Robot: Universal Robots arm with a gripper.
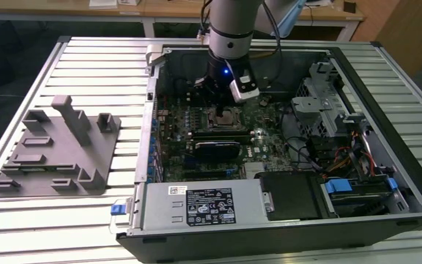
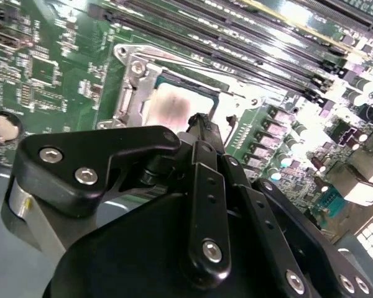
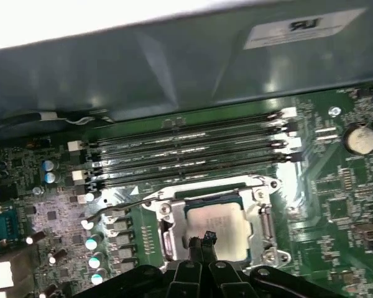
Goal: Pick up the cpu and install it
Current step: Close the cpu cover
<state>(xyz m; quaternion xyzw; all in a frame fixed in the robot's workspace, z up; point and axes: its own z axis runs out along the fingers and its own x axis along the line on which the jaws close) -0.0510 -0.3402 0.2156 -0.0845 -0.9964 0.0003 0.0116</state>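
The cpu [image 3: 227, 225], a small square chip with a shiny silver top, lies flat inside the metal-framed socket [image 3: 264, 214] on the green motherboard. It shows in the second wrist view as the cpu [image 2: 171, 108] and in the exterior view as the cpu [image 1: 230, 117] in the middle of the open computer case. My gripper [image 3: 202, 239] hangs straight down over the chip's near edge, its two thin black fingers pressed together with nothing between them. The tips sit at or just above the chip; contact cannot be told. The gripper [image 2: 200, 121] hides part of the chip.
Memory slots [image 3: 186, 149] run beside the socket and a coin battery [image 3: 359, 139] lies on the board. The case wall [image 3: 174, 62] stands close behind. A power supply [image 1: 204, 206] and drive cage [image 1: 328, 104] crowd the case. Grey fixture blocks [image 1: 57, 148] sit on the slatted table at the exterior view's left.
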